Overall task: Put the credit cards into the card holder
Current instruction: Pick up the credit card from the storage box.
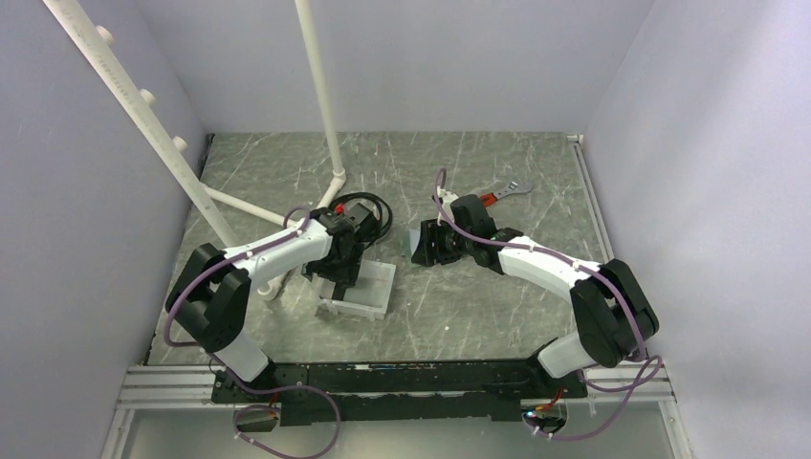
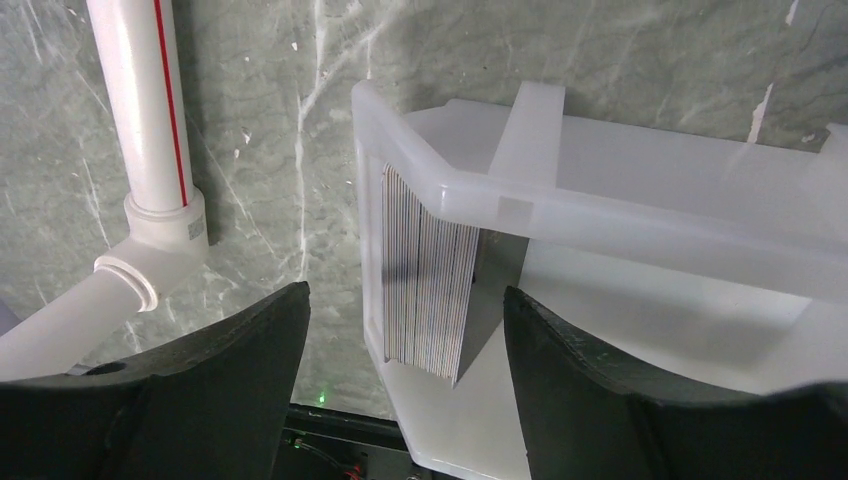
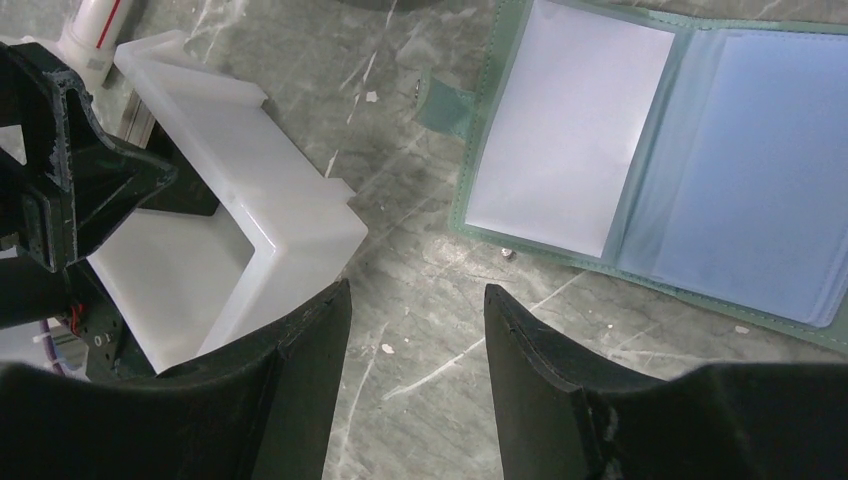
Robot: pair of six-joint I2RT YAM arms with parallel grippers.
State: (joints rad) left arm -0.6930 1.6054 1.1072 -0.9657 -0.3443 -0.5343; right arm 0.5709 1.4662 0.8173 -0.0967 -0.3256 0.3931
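A stack of credit cards (image 2: 425,270) stands on edge inside the white tray (image 2: 640,190), against its left wall. My left gripper (image 2: 405,292) is open and straddles that wall and the stack. One finger is outside the tray and the other inside, with gaps on both sides. The card holder (image 3: 650,150) lies open and flat on the table, with a white pocket on the left and a light-blue one on the right. My right gripper (image 3: 417,288) is open over bare table between the tray (image 3: 250,200) and the holder, holding nothing. From above, the left gripper (image 1: 339,273) hangs over the tray (image 1: 378,287) and the right gripper (image 1: 442,246) beside the holder (image 1: 421,244).
A white pipe frame (image 1: 320,96) stands at the back left, and one leg runs close to the tray (image 2: 150,150). A black cable coil (image 1: 368,210) lies behind the tray. A red-handled wrench (image 1: 507,191) lies at the back right. Walls enclose the table on three sides.
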